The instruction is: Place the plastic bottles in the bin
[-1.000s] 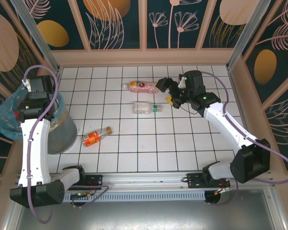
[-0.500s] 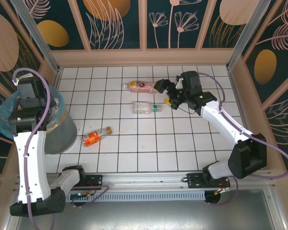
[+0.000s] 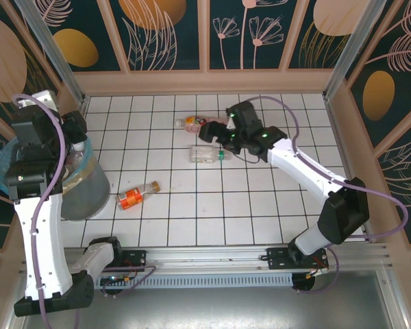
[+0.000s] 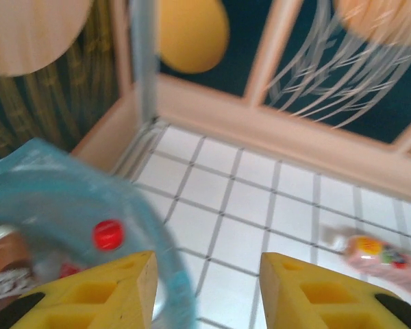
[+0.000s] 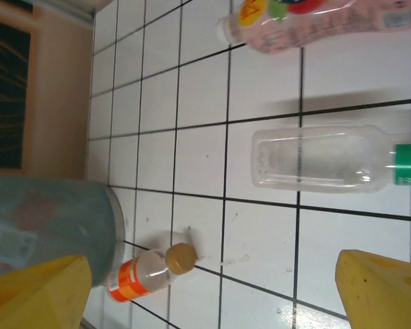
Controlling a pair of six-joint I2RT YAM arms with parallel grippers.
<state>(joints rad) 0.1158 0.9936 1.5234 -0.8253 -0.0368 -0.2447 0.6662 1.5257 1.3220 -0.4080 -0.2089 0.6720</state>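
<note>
Plastic bottles (image 3: 207,154) on the tabletop (image 3: 260,199) number three, all lying on their sides. A pink-labelled bottle (image 3: 195,123) lies farthest back, a clear bottle (image 5: 315,159) with a green cap just in front of it, and an orange-labelled bottle (image 3: 135,196) with a tan cap near the bin (image 3: 89,192). The one bin stands at the left edge, grey, lined with a light-blue bag (image 4: 61,175); a red cap (image 4: 107,234) shows inside. White tiles with dark grout cover the tabletop, walled by teal panels with gold and pink plant drawings. The left tool (image 4: 205,274) hangs at the bin's rim, fingers apart and empty. The right tool (image 5: 209,288) hovers near the clear bottle, spread wide, holding nothing.
</note>
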